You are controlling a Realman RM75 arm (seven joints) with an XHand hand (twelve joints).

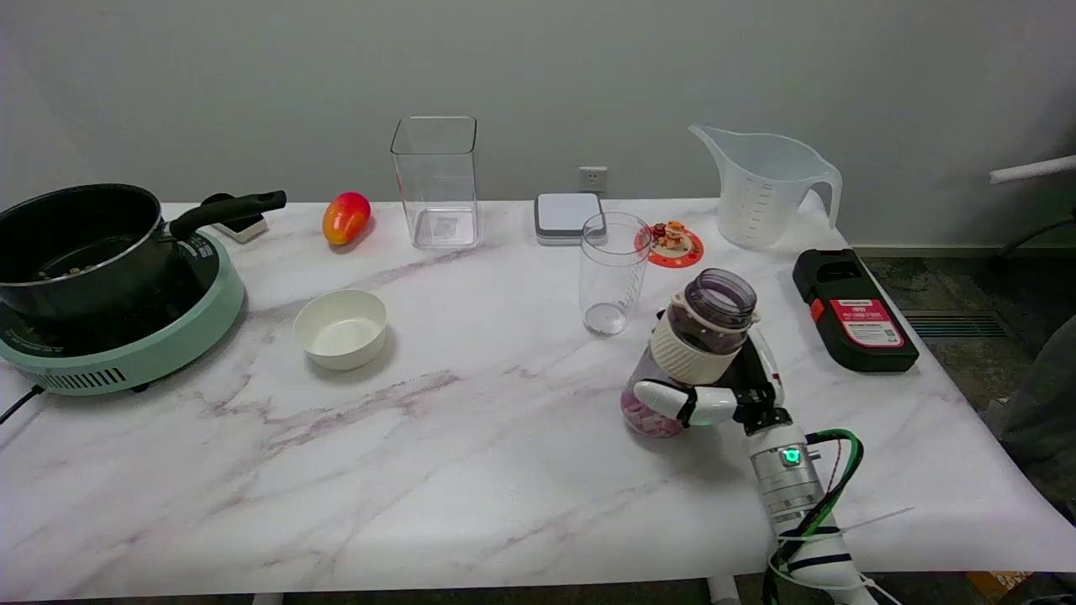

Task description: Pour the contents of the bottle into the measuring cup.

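A clear purple-tinted bottle (702, 336) with a white ribbed sleeve and an open mouth is held tilted just above the table's near right. Pink pieces lie in its bottom. My right hand (727, 391) grips the bottle from the right side, with one finger wrapped across its lower front. The measuring cup (761, 189), a clear jug with a spout, a handle and printed graduations, stands at the back right, well behind the bottle and with nothing in it.
A clear tumbler (614, 273) stands just left of and behind the bottle. A black device with a red label (853, 311) lies to its right. Farther off are a red coaster (675, 244), a white bowl (340, 328), a tall clear container (435, 181), a mango (345, 217) and a pot on a green cooker (109, 277).
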